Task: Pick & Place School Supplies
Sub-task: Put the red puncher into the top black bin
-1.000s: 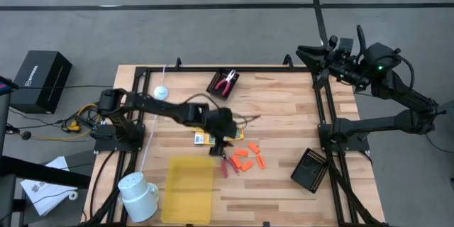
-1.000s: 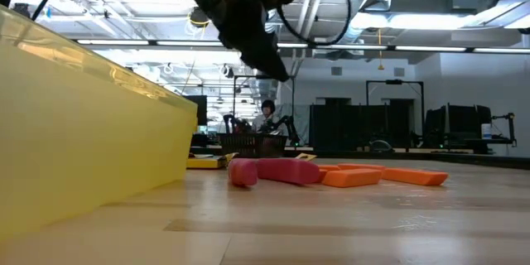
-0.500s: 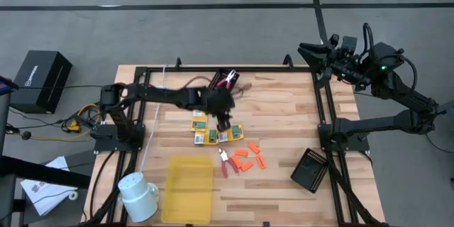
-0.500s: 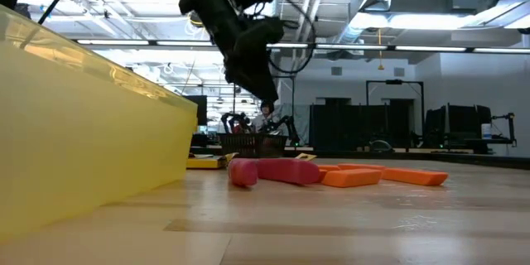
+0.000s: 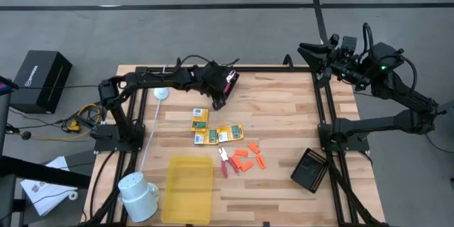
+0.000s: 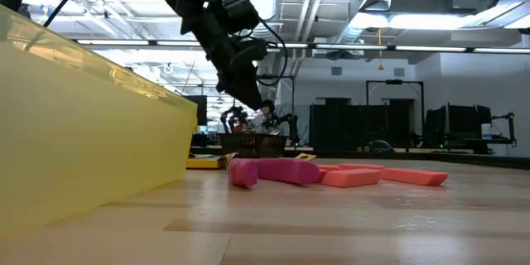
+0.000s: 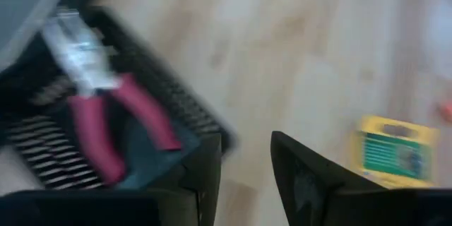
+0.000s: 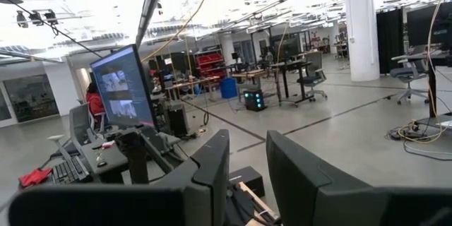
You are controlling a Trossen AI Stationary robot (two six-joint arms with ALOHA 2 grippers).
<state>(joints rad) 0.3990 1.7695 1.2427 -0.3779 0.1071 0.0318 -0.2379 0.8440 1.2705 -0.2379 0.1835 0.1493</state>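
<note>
We find the left gripper [image 5: 219,99] up at the far edge of the table, hanging over the near lip of a small black basket [image 5: 215,85] that holds a pair of red-handled pliers [image 7: 106,120]. From its wrist view, its two dark fingers [image 7: 300,173] stand a little apart with bare wood showing between them, so we read it as part open and carrying nothing. The right gripper [image 5: 317,48] is parked high off the table's far right corner, pointed out into the room, jaws slightly apart and empty.

We judge this to be the gap between picks: nothing is in hand, and the supplies lie out on the boards. Three flat yellow-and-green packets [image 5: 215,130] sit mid-table, one alone and two side by side just nearer us. On their near side lies a loose cluster of stubby orange pieces [image 5: 247,158], and touching that cluster, a small red-handled cutter [image 5: 225,162]. The yellow tray [image 5: 189,189] waits at the near edge, beside a white mug [image 5: 137,194].

For the next move we'd expect the left arm to swing toward the packets, drop low, and pinch one by its thin edge. Flat packets on wood give the fingers little to catch.
</note>
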